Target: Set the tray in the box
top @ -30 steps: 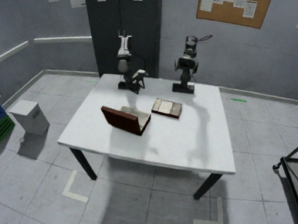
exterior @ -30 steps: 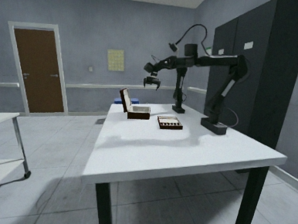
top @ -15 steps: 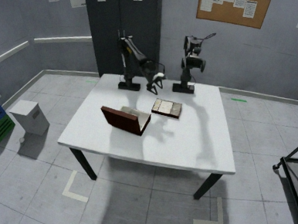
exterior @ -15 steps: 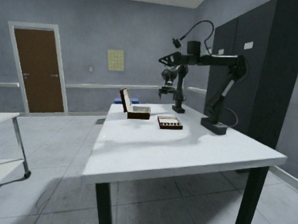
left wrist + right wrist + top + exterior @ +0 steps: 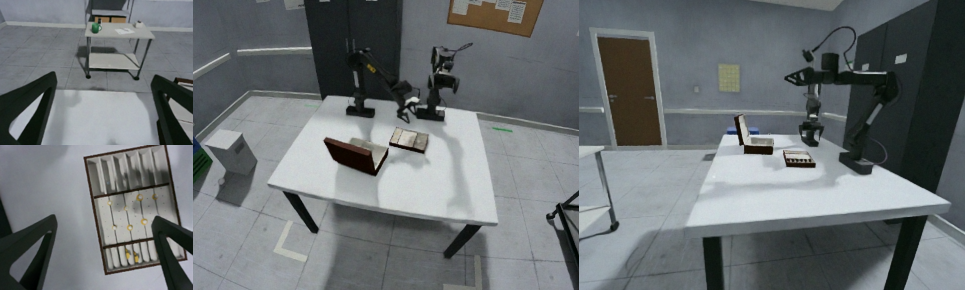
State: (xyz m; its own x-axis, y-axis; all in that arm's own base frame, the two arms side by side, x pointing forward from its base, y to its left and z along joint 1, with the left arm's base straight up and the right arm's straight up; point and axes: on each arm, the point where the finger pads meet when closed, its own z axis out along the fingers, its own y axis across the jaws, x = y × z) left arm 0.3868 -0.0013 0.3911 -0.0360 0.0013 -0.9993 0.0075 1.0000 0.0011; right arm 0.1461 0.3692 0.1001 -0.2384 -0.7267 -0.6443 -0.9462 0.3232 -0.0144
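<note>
Two claws stand wide open, both released and empty—your left claw [image 5: 444, 86] [image 5: 788, 77] [image 5: 104, 78] and right claw [image 5: 405, 118] [image 5: 811, 136] [image 5: 104, 219]. Your tray [image 5: 409, 139] [image 5: 799, 159] [image 5: 136, 217] lies flat on the surface [image 5: 428, 187] [image 5: 804, 192] [image 5: 103, 116] [image 5: 72, 242], near the open jewelry box [image 5: 353, 156] [image 5: 758, 148]—the right arm's yellow label [image 5: 371, 68] is too blurred to read.

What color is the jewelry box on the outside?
Dark reddish brown, clearest from the top view.

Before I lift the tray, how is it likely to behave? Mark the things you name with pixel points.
The tray [image 5: 408, 148] [image 5: 799, 165] [image 5: 96, 221] should stay stiff, judging by its straight rim and crosswise dividers. Tilting could shift the loose-looking yellow pieces [image 5: 136, 257] in the end slots. The round studs [image 5: 129, 228] look seated on the panel, so probably move less.
</note>
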